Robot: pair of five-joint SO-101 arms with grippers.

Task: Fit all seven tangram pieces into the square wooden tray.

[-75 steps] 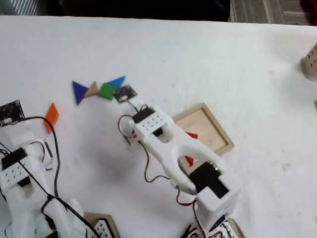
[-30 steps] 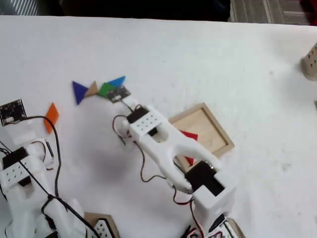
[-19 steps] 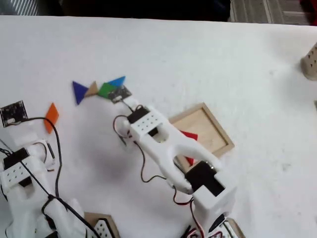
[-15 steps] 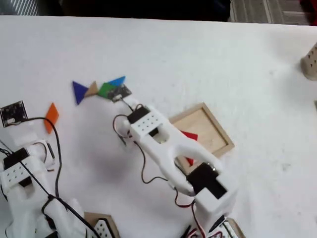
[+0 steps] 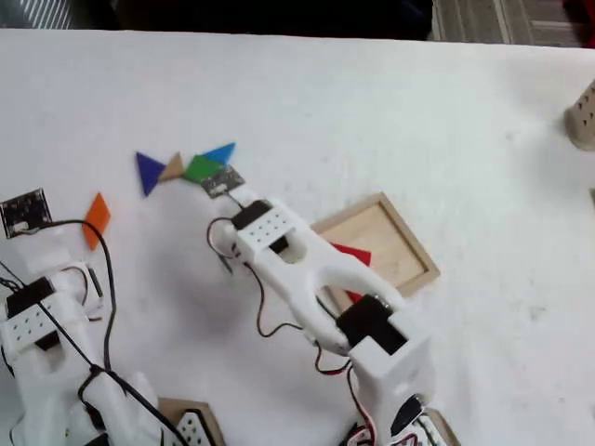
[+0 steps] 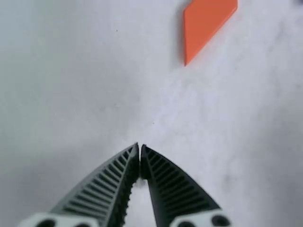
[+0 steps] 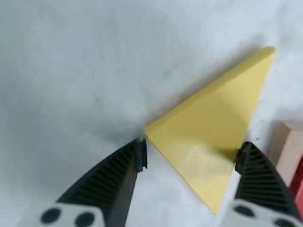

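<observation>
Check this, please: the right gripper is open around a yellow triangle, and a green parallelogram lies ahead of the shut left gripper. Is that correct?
One detail is wrong: the parallelogram ahead of the shut left gripper is orange, not green, as the left wrist view shows. The rest holds: the right gripper is open around the yellow triangle.

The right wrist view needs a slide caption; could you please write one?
Open end effector straddling a yellow triangle on the white table, with the wooden tray alongside.
</observation>
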